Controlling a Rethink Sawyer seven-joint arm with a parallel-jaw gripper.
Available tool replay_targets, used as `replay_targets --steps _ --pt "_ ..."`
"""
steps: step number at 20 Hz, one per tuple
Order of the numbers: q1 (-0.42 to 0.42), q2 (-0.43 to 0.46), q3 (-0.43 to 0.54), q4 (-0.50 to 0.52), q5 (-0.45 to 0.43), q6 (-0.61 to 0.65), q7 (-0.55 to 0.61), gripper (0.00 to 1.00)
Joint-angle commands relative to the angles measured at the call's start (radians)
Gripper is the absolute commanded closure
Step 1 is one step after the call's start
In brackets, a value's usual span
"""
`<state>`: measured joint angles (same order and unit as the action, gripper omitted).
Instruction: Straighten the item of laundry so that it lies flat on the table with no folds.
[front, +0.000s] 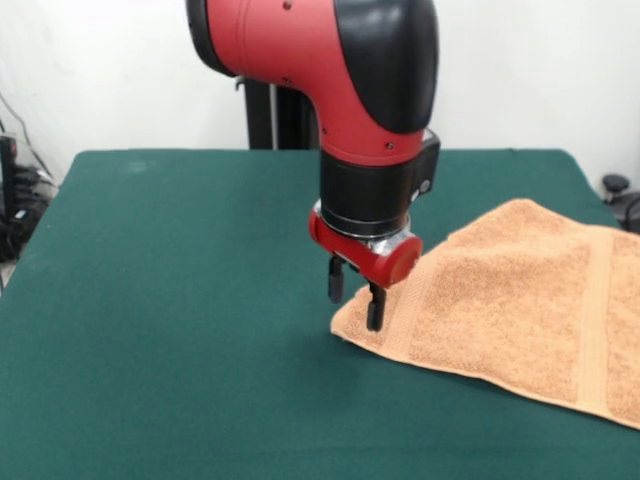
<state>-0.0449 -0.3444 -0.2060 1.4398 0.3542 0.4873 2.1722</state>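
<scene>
Towel (520, 300) lies on the right of the green surface (160, 300), soft, limp, light terry. Pincer (355, 297) hangs spread over its left corner, holding nothing; that banded corner looks the place to pinch.

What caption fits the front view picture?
Red arm's gripper hovers at the peach towel's corner on the green table.

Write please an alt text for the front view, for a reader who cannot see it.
A red and black robot arm comes down over a dark green felt-covered table, its gripper with two black fingers wide apart at the left corner of a peach terry hand towel. The towel lies spread at the table's right side, running past the picture's right edge.
</scene>
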Motion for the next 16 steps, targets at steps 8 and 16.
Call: replay_targets --steps 8,16 --pt "-0.005 0.177 0.124 0.040 -0.079 -0.062 0.049 0.00" --pt "-0.007 0.195 0.139 0.034 -0.101 -0.037 0.032 0.00"
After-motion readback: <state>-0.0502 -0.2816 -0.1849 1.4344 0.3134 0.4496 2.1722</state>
